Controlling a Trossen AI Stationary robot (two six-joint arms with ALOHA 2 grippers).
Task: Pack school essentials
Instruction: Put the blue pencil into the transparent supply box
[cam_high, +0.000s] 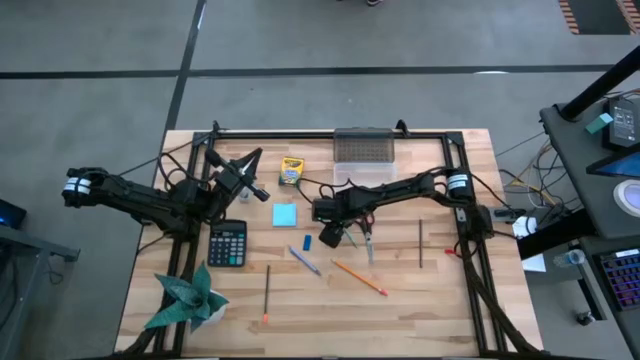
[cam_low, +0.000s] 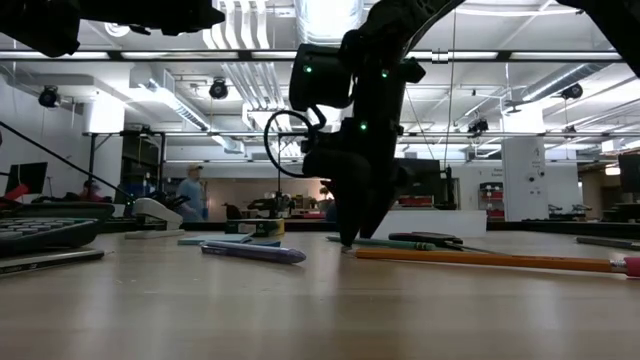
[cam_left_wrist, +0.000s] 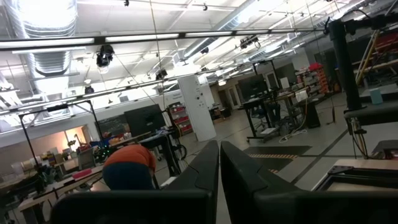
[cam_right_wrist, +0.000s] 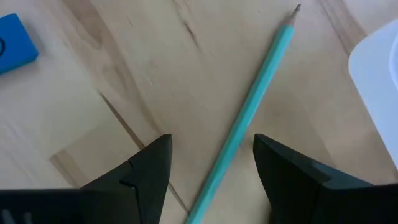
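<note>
Your right pincer is low over the middle of the desk, fingers spread, straddling a teal pencil without touching it. In the right wrist view the pencil's long axis runs slantwise between the two fingertips, its sharpened tip pointing away from the pincer; a tiny blue eraser lies well off to one side, and a white rounded edge shows at the frame's border.

From above, listed around your right pincer:
- blue eraser, just beside it on the left;
- light-blue note pad, near, towards the desk's far side;
- blue pen, lying aslant just in front;
- orange pencil, aslant, eraser end towards the near right;
- scissors, just to its right, partly under the arm;
- dark pencil, long axis front-to-back, well to the right;
- another dark pencil, front-to-back, orange end nearest the front edge;
- yellow-green crayon box and clear bin, at the far edge.

Your left pincer is raised at the far left, fingers pressed together, holding nothing. Black calculator and green paper plant sit below it on the left.
</note>
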